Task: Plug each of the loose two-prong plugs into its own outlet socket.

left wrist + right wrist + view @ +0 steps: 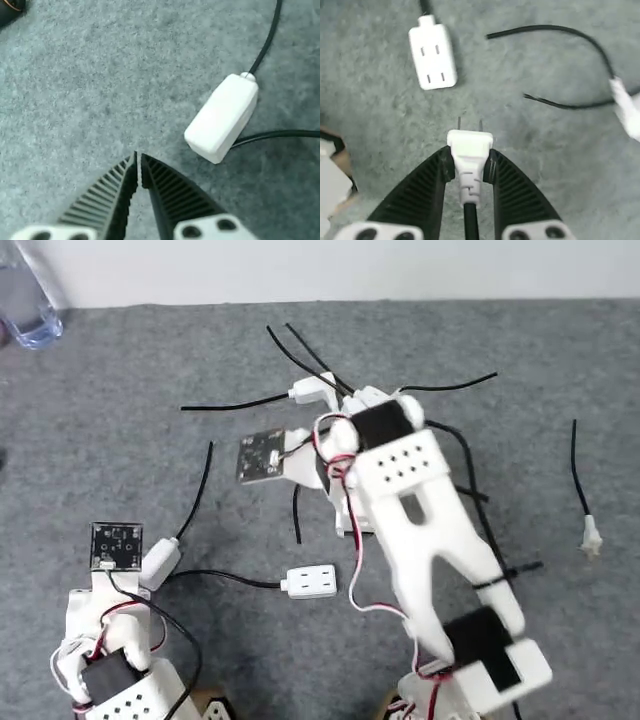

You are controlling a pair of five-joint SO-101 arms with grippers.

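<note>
My right gripper (469, 160) is squeezing a two-prong plug (470, 145) by its sides. The two prongs stick out in front, free. Bare grey mat (530, 75) lies between them and the outlet socket (432, 57), which lies flat, well apart from the plug. My left gripper (138, 162) is pinched together with nothing in it, over open mat, near a white block (222, 117) on a black cord. I cannot see any slots on that block. From above, my right arm (420, 530) covers what lies under it. Another loose plug (592, 537) lies alone near the right side, and its prongs are hard to make out.
</note>
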